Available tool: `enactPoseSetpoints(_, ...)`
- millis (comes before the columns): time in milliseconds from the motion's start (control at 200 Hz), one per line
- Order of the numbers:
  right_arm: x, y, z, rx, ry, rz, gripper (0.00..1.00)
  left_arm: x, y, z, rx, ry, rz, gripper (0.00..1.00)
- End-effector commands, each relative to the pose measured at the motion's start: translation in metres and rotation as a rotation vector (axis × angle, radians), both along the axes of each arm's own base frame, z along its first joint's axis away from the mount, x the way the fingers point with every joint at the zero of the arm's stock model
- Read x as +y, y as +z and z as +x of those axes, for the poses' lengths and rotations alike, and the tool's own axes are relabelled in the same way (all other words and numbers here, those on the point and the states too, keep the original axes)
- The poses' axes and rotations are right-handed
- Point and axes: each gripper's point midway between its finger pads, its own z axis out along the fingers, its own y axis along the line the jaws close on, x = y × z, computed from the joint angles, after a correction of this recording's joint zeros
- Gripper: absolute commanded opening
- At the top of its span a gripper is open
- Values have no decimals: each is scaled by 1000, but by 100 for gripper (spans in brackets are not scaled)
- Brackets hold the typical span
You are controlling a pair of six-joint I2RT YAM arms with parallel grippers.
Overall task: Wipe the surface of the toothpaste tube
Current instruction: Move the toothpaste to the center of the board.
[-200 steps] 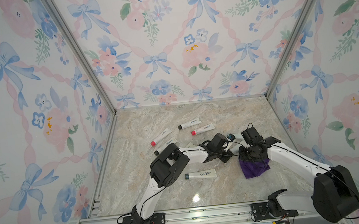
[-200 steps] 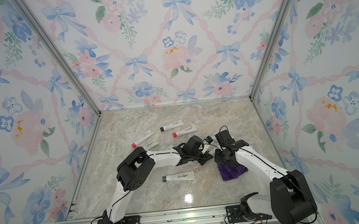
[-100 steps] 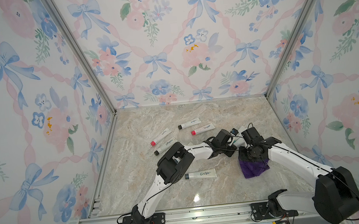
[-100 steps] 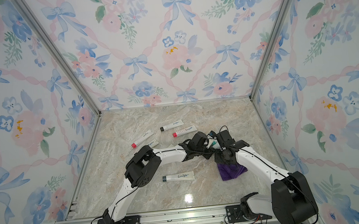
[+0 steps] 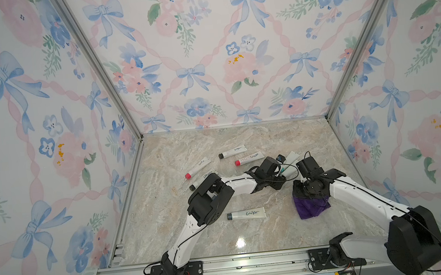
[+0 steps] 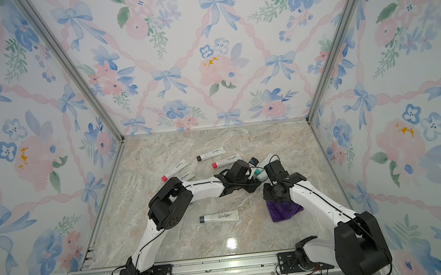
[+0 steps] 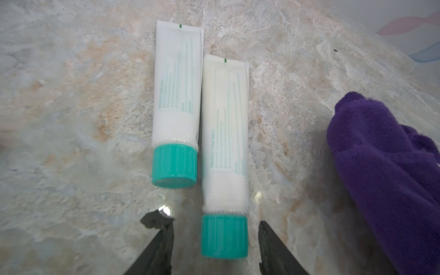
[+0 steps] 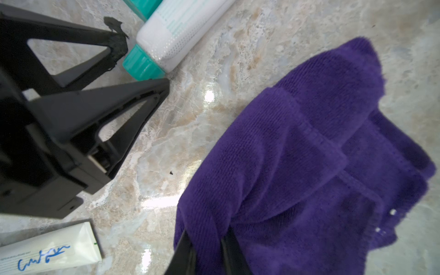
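A white toothpaste tube [image 7: 223, 147] with a teal cap [image 7: 223, 235] lies flat on the marble table, beside a second teal-capped tube [image 7: 177, 95]. My left gripper [image 7: 213, 220] is open, with one finger on each side of the nearer tube's cap and a gap on both sides. In both top views the left gripper [image 5: 281, 169] [image 6: 255, 175] sits low at the right-middle of the table. My right gripper [image 8: 206, 235] is shut on a fold of the purple cloth [image 8: 309, 154], which hangs onto the table [image 5: 312, 208] just right of the tubes.
Several more tubes lie about: a dark-capped one [image 5: 246, 214] near the front, two red-capped ones [image 5: 249, 158] [image 5: 198, 167] and two black-capped ones [image 5: 232, 151] [image 5: 203, 179] further back. The enclosure's right wall [image 5: 383, 154] stands close to the right arm.
The left gripper has shifted back toward the back wall, and its jaws have gone from shut to open around the teal cap. The right gripper and the cloth stayed put.
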Motion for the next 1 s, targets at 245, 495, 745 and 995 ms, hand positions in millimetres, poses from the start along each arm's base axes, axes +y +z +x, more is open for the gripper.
enactPoseSetpoints(245,7,0,0,-6,13,-1,18,71,83,18,-101,127,-31,70)
enactPoseSetpoints(495,10,3,1,-12,22,-3,18,130,72,71,-86,279,1,71)
enactPoseSetpoints(745,8,-2,-3,-3,26,-9,18,166,49,115,-42,367,6,71)
enactPoseSetpoints(995,8,-4,-4,0,28,-11,18,177,22,135,15,375,1,71)
